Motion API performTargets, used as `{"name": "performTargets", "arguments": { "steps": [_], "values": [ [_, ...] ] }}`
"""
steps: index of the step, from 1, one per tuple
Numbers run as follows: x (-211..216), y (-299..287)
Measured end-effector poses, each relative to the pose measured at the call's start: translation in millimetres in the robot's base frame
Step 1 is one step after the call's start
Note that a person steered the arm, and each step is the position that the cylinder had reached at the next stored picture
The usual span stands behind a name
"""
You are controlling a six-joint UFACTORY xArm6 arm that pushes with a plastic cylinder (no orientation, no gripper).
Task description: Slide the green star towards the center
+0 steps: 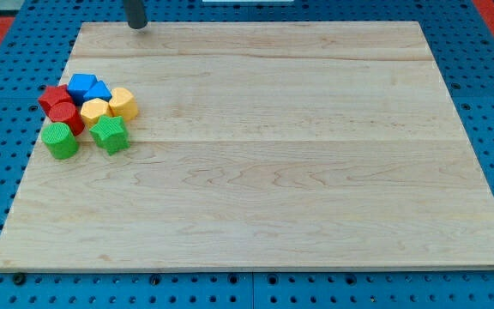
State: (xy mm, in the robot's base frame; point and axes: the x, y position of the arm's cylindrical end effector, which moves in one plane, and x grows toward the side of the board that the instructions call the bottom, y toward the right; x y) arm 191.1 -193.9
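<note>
In the camera view, the wooden board (256, 154) carries every block in one tight cluster near its left edge. The green star (110, 134) sits at the cluster's lower right, well left of centre, beside a green cylinder (60, 140). Red, blue and yellow blocks crowd behind, their shapes hard to separate. My tip (136, 26) is moving at the top edge, well apart from them; the rod is cut off above, and it has no jaws.
</note>
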Motion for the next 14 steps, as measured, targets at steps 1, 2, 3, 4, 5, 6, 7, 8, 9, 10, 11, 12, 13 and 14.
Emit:
{"name": "performTargets", "arguments": {
  "steps": [1, 2, 3, 4, 5, 6, 7, 8, 9, 10, 11, 12, 13, 14],
  "values": [
    [10.7, -94.7],
    [24.3, -111.1],
    [29.6, -111.2],
    [70.4, -111.2],
    [88.7, -111.2],
    [97.4, -111.1],
    [152.1, -111.2],
    [204.3, -111.2],
    [257.6, -111.2],
    [304.7, -106.8],
    [297.5, -77.4],
    [278.5, -85.6],
    [277.3, -110.1],
    [262.2, -102.6]
  ]
}}
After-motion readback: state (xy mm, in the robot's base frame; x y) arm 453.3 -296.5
